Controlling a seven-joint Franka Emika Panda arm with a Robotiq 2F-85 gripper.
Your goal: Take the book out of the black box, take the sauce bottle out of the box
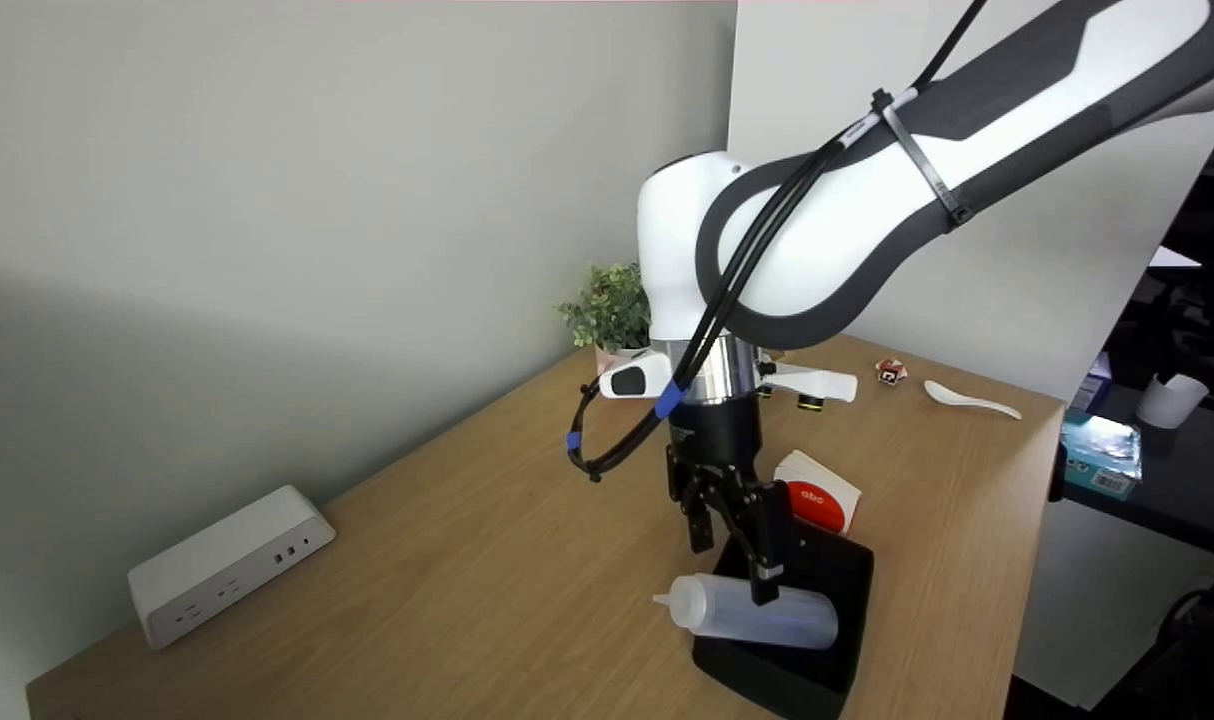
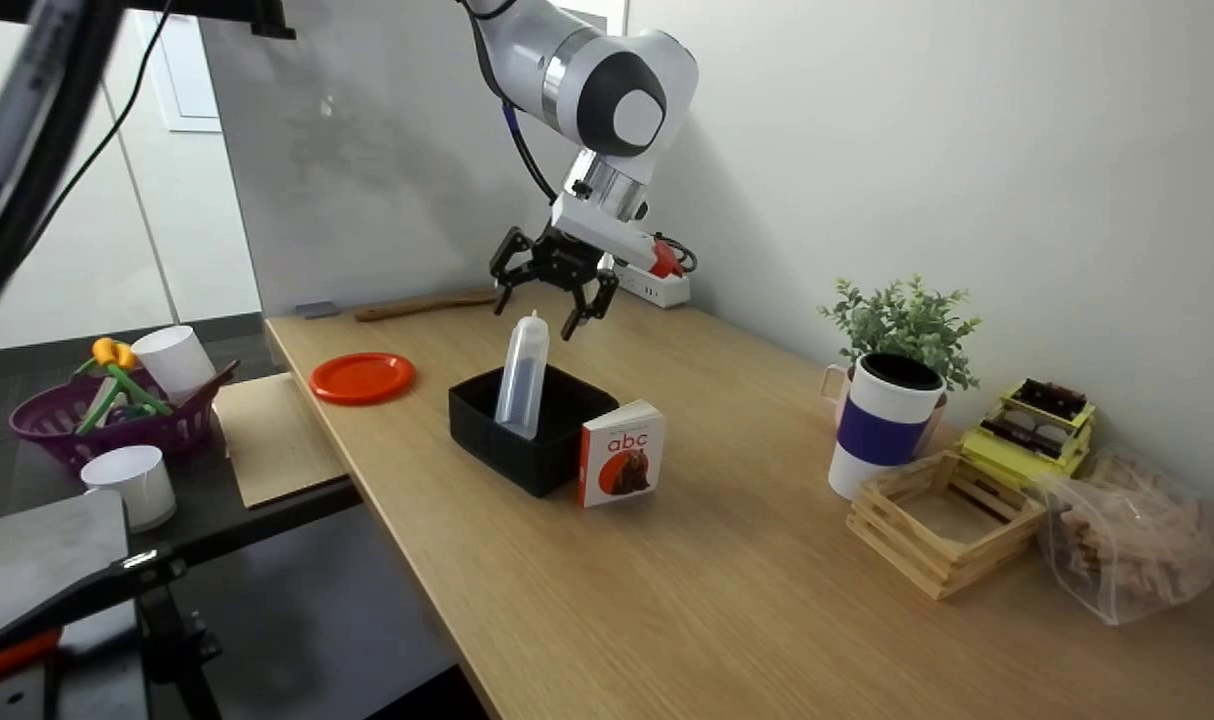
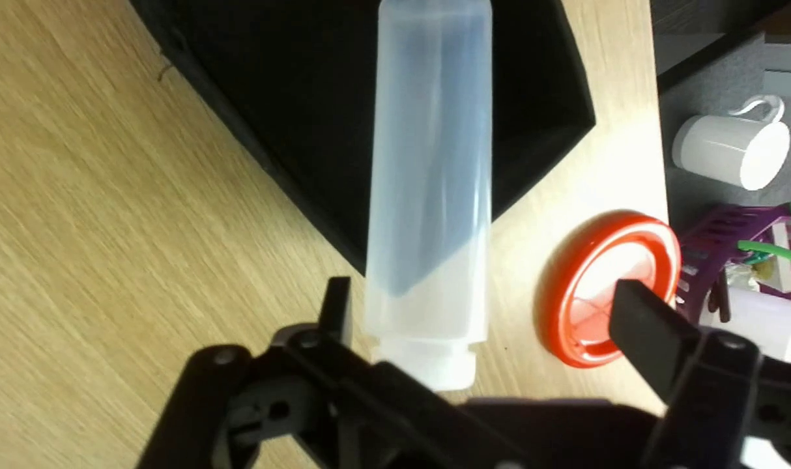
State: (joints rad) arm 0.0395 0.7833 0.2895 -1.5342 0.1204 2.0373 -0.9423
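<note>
Jutting from black box (image 2: 492, 440), sauce bottle (image 2: 522, 380) near claw (image 2: 534, 321)

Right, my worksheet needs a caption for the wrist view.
Open gripper by the sauce bottle, whose cap juts beyond the black box; red plate nearby.

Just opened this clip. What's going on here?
The robot's gripper hangs with its jaws open near the sauce bottle, holding nothing. The bottle sits tilted in the black box, its cap end poking out past the edge. The book stands upright on the table beside the box, so the book part looks done. Lifting the bottle out is likely next.
</note>
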